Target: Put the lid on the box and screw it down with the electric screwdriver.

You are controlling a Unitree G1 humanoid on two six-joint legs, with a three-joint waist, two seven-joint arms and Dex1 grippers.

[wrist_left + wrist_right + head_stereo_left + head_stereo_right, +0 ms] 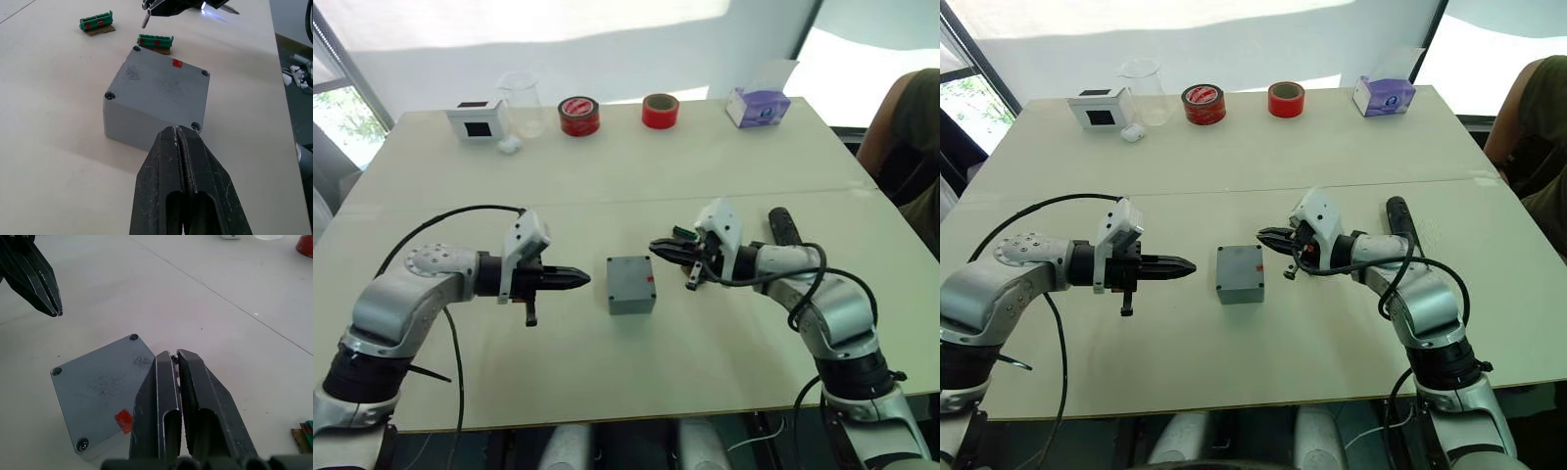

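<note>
Currently the box (631, 284) sits on the table (607, 176) between the two sets of fingertips, flat grey face up, a screw in each corner that shows, small red mark (177, 63) at one edge of that face. I can't tell whether that grey face is the lid already on or the box's own bottom.

Left gripper (581, 280): fingers pressed together into one point, aimed at the box from just beside it, not touching. From the left wrist, the tips sit just short of the nearest corner screw (195, 126).

Right gripper (658, 247): fingers (166, 396) close together, only a thin slit between them, a small screw held at the tips. Tips hover near the box's red-mark side, above its edge; contact not visible.

Screwdriver (784, 226): lying on the table behind the right wrist, well clear of both sets of fingers, mostly hidden by the arm.

Two small green connector blocks (155, 40) lie on the table past the box from the left fingertips, close under the right gripper.

Far edge of the table, well away from both grippers: white box with black face (476, 119), clear beaker (522, 103), two red tape rolls (578, 116), purple tissue box (758, 106). A person's arm (906, 137) is at the table's right edge.
</note>
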